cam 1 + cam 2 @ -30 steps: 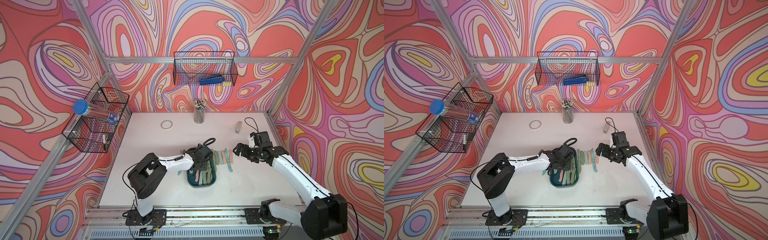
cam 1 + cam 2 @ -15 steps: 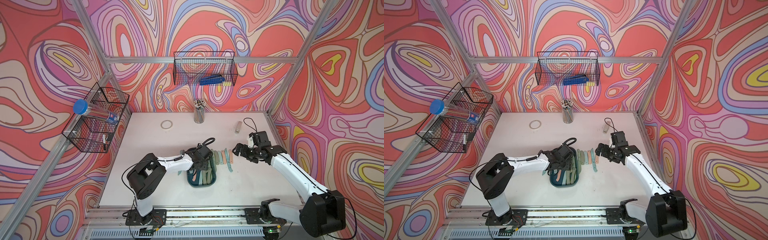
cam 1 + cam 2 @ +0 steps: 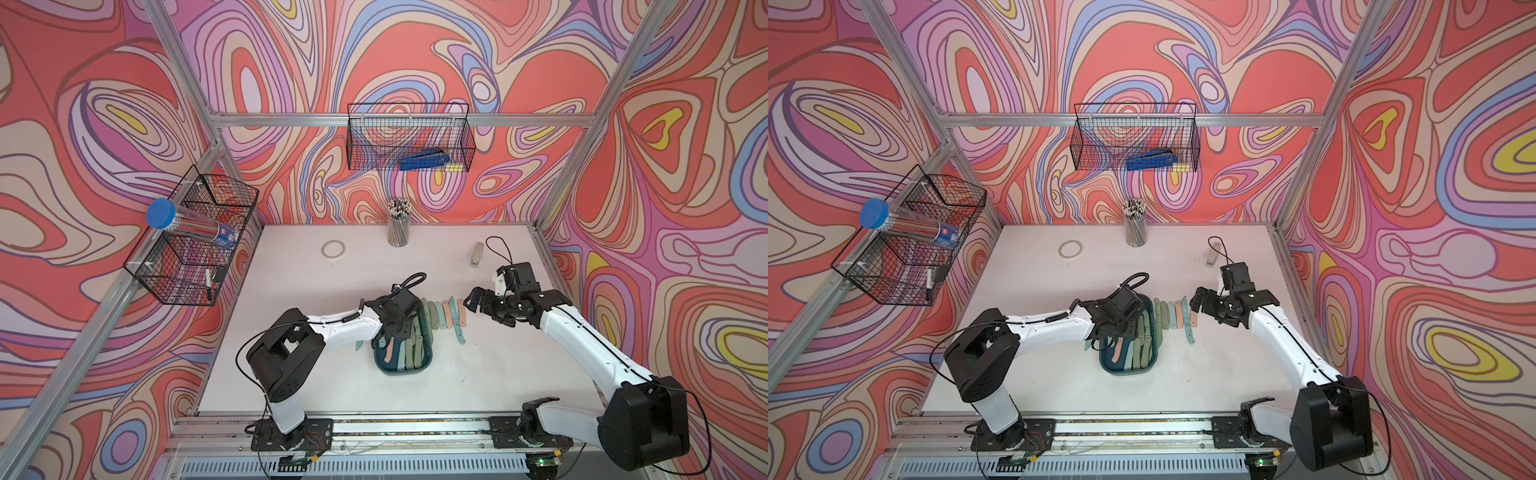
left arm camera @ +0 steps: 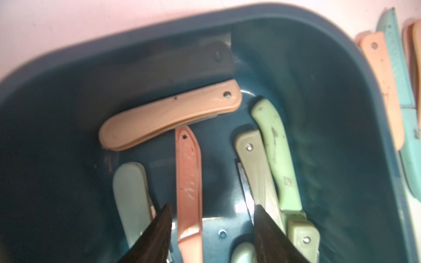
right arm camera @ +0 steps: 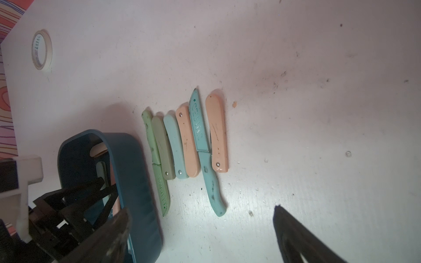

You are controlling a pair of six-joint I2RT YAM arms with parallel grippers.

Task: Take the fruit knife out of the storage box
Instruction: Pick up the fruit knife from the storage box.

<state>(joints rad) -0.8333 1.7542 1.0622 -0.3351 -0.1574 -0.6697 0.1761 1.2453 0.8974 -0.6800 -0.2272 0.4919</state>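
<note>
1. Hardly anything has shifted since a second ago; in a top view the left claw (image 3: pixel 386 337) sits low inside the box (image 3: pixel 430 357).
2. Left wrist: its fingers (image 4: pixel 157 232) stand apart astride the pink knife (image 4: pixel 189 180) on the box floor, gripping nothing. One finger overlaps the olive knife (image 4: pixel 255 168), so closing may pinch both.
3. Right wrist: right claw (image 5: pixel 200 209) gapes empty over the desk (image 5: pixel 296 113).

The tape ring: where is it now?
In both top views the tape ring lies near the back edge of the table, left of the pencil cup and apart from it.

top views: high, wide, downward | wrists: close, share storage box (image 4: pixel 337 86) (image 5: pixel 136 177)
</note>
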